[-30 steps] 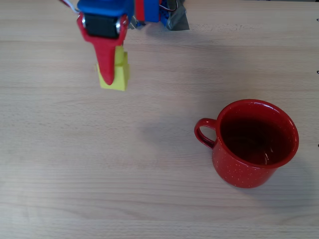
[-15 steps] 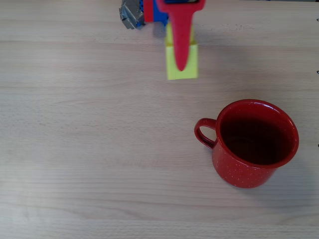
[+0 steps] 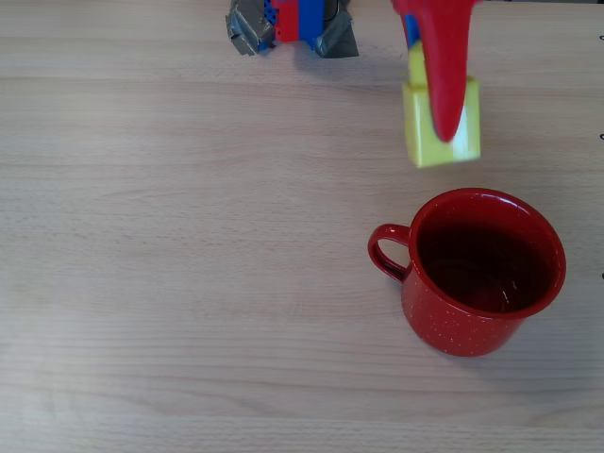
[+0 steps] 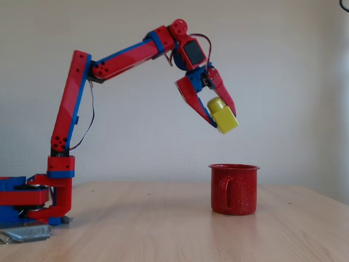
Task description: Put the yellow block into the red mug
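Clamped in the gripper (image 4: 221, 115) by two flat sides, high above the table (image 3: 189, 283) near its far edge and just short of the red mug (image 3: 486, 274): the yellow block (image 3: 442, 132), likely light, rigid, smooth plastic, tilted, prone to slipping.

End effector (image 3: 444, 118) w/ yellow block (image 3: 441, 127) swung right in overhead view, now near red mug (image 3: 481, 274) rim.
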Available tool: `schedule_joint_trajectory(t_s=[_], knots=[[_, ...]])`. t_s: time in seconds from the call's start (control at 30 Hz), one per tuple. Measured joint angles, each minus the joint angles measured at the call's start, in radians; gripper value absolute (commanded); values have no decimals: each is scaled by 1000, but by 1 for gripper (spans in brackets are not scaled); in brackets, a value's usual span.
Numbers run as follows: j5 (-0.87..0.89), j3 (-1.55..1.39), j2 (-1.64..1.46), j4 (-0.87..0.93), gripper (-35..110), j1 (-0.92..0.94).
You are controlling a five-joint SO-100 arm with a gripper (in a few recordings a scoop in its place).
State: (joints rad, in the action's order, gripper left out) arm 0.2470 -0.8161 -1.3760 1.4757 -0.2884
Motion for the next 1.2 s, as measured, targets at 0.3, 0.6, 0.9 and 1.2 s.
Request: schedule_joint_trajectory(t_s=[0.3, 0.6, 0.9, 1.2], knots=[[21, 160, 190, 0, 0, 3], [21, 356, 376, 2, 0, -14], [21, 443, 431, 52, 0, -63], [21, 411, 430, 49, 0, -87]])
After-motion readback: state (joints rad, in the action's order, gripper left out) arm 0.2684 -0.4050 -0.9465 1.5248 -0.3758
